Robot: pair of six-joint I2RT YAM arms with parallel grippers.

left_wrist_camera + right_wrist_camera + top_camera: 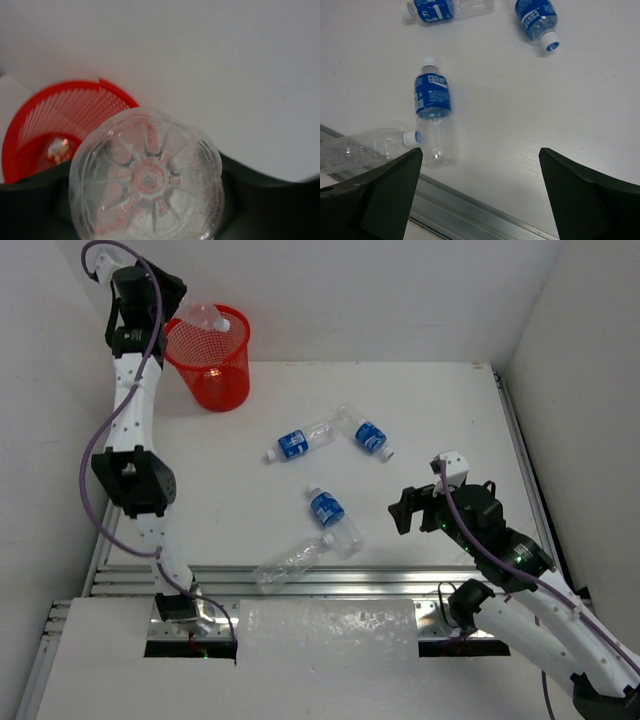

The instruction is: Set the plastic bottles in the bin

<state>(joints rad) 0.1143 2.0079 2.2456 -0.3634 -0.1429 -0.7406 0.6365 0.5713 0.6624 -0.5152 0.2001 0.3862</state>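
My left gripper (172, 308) is opening to let go of a clear unlabelled plastic bottle (203, 315) over the rim of the red mesh bin (212, 365) at the far left. In the left wrist view the bottle's base (147, 177) fills the front, with the bin (30, 125) behind and a small object (58, 150) inside it. My right gripper (405, 512) is open and empty above the table. Three blue-labelled bottles (300, 441), (365, 433), (330, 515) and one clear bottle (290, 562) lie on the table. The right wrist view shows the nearest labelled one (432, 115) and the clear one (365, 147).
A metal rail (350, 580) runs along the table's near edge, right by the clear bottle. White walls close in the far, left and right sides. A crinkled clear sheet (330, 635) lies in front of the rail between the arm bases.
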